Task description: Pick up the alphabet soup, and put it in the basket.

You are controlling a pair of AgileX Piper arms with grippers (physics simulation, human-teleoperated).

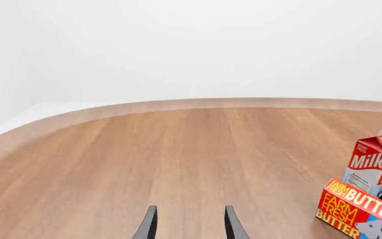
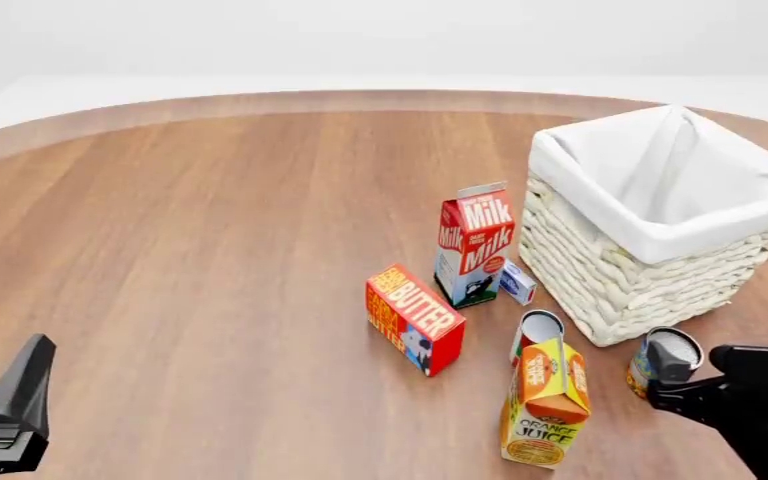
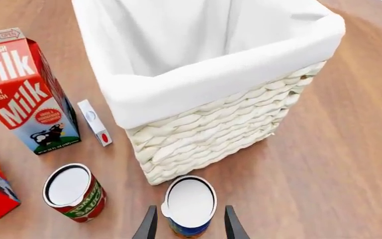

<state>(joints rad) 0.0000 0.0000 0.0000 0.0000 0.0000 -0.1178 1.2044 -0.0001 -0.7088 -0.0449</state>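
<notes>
The alphabet soup (image 3: 189,203) is a small can with a white top and a blue and orange label, standing upright just in front of the basket (image 3: 211,124). My right gripper (image 3: 189,226) is open, with one finger on each side of the can and a small gap on both sides. In the front view the can (image 2: 659,360) stands by the near corner of the white wicker basket (image 2: 624,270), with my right gripper (image 2: 678,385) at it. My left gripper (image 1: 189,226) is open and empty over bare wood, low at the left of the front view (image 2: 17,400).
A red-labelled can (image 3: 73,191) stands next to the soup; it also shows in the front view (image 2: 538,335). An orange juice carton (image 2: 544,400), a butter box (image 2: 415,318), a milk carton (image 2: 475,243) and a small white box (image 2: 518,283) stand left of the basket.
</notes>
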